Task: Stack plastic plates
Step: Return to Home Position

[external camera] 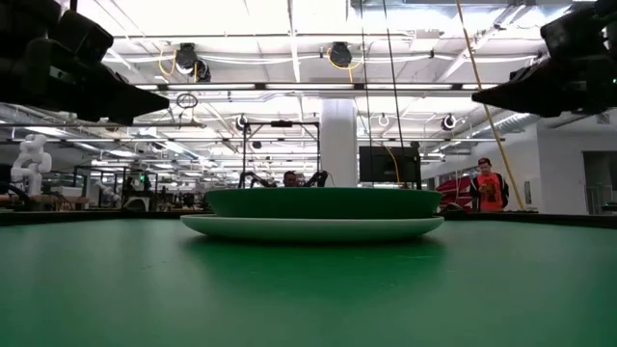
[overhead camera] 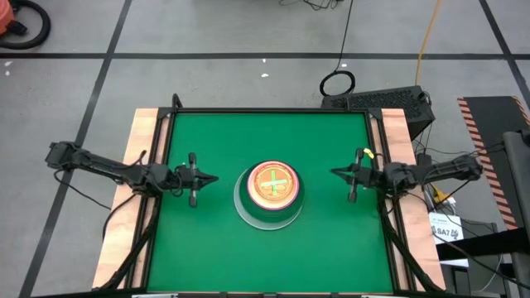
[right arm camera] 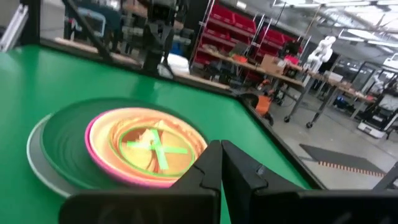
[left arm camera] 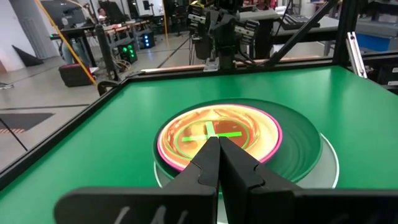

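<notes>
We see the plastic plates (overhead camera: 270, 192) in one stack at the middle of the green table (overhead camera: 207, 257), a small pink-rimmed orange one on top. The main risk, we judge, is an arm swinging low on its way home and knocking the stack off-centre. Both the left gripper (overhead camera: 215, 177) and the right gripper (overhead camera: 333, 172) hang either side, well apart from the stack, fingers pressed together, holding and touching nothing.

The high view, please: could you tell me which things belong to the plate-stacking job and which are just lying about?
Job: stack of plates at the centre of the table, pale plate lowest, small pink-rimmed orange plate on top; left gripper and right gripper, shut, one each side.
Lying about: black cable coil and yellow cable on the floor beyond the table.
</notes>
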